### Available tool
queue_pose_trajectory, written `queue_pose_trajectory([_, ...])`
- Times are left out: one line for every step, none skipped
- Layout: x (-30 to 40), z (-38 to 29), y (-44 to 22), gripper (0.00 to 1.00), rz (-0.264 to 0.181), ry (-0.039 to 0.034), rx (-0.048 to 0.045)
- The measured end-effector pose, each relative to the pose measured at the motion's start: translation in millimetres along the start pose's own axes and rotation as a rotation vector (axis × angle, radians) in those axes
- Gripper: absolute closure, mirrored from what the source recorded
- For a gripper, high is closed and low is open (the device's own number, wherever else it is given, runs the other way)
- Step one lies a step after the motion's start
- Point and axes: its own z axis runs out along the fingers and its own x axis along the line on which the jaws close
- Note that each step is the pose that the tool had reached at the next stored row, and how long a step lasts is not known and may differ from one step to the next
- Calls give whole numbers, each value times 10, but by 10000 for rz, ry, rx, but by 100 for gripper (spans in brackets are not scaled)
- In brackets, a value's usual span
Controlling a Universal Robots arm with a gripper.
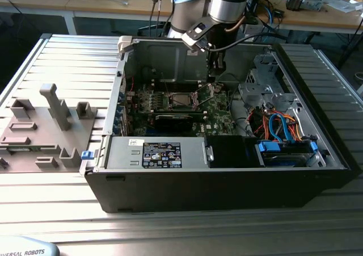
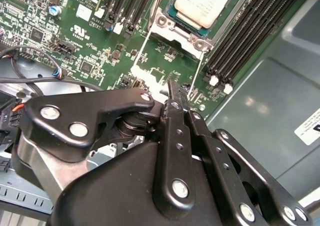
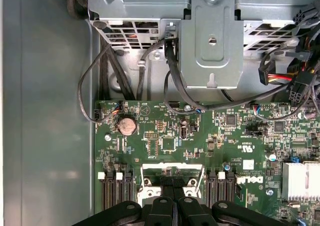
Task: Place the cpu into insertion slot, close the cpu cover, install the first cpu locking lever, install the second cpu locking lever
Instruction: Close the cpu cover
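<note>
I see the cpu (image 2: 202,5) lying flat in its socket on the green board (image 2: 165,60), between two banks of memory slots (image 2: 250,35). The silvery cpu cover (image 2: 176,29) stands open; it's not latched. My gripper (image 2: 171,91) hovers just beside the socket's edge, fingers pressed together on nothing visible

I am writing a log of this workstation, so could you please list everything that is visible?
computer case: 1, black, open, on the ribbed table
motherboard: 1, green, inside the case
cpu: 1, silver-grey, seated on the motherboard
cpu cover: 1, silvery, open, beside the cpu
memory slots: 8, black, four on each side of the cpu
fixture tray: 1, grey, on the exterior view's left of the case
arm: 1, grey, above the case
gripper: 1, black, shut, over the motherboard near the cpu
</note>
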Motion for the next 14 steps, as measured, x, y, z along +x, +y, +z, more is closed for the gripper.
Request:
queue_pose_trajectory([0,0,9,89,0,1,-1])
queue_pose_trajectory([0,0,18,89,-1,0,0])
queue_pose_trajectory([0,0,26,89,-1,0,0])
queue_pose_trajectory([0,0,34,89,-1,0,0])
queue_pose_trajectory([0,0,41,89,-1,0,0])
queue_pose_trajectory([0,1,47,89,0,0,0])
queue_pose_trajectory([0,1,56,89,-1,1,0])
queue_pose_trajectory([0,1,61,89,0,0,0])
queue_pose_trajectory([0,0,68,89,0,0,0])
queue_pose_trajectory([0,1,73,89,0,0,0])
queue_pose_trajectory([0,1,78,89,0,1,0])
queue_pose_trajectory([0,1,86,89,0,0,0])
queue_pose_trajectory([0,1,90,89,0,1,0])
queue_pose_trajectory([0,1,96,89,-1,0,-1])
